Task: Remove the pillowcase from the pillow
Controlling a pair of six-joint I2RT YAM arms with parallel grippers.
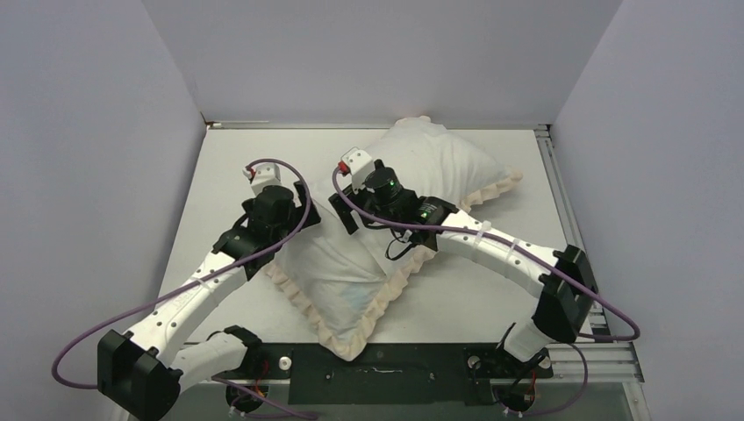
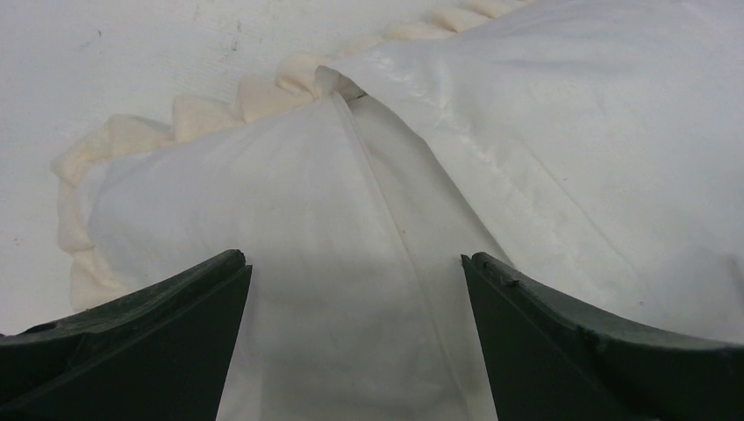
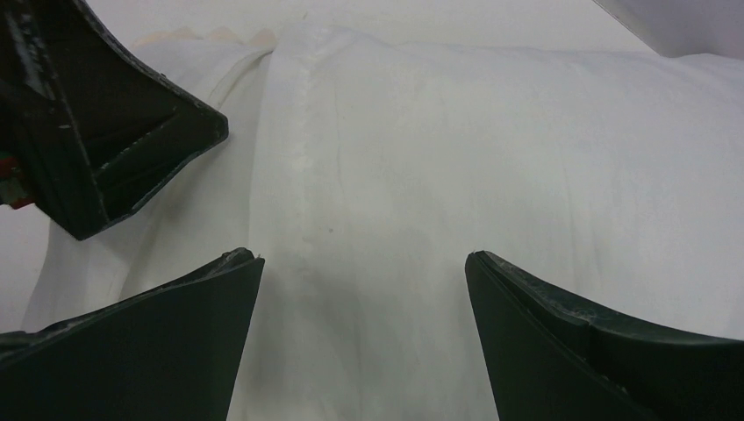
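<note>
Both wide open and empty, my left gripper [image 2: 351, 263] and right gripper [image 3: 364, 259] hover over the pillowcase [image 1: 351, 281] on the table [image 1: 224, 162], pillow hidden inside; closing too deep would pinch cushion with flap, dragging both.

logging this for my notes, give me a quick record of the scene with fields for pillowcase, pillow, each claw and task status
pillowcase: white face up, lying diagonally on the table, cream frill round its edge
pillow: inside the pillowcase, plumping it out; its own surface not clearly exposed
flap seam: overlapping fabric edges cross the top face
left claw: open, over the flap seam, gripping nothing
right claw: open, above the pillowcase, close to the left claw
task status: pillowcase not yet removed
</note>
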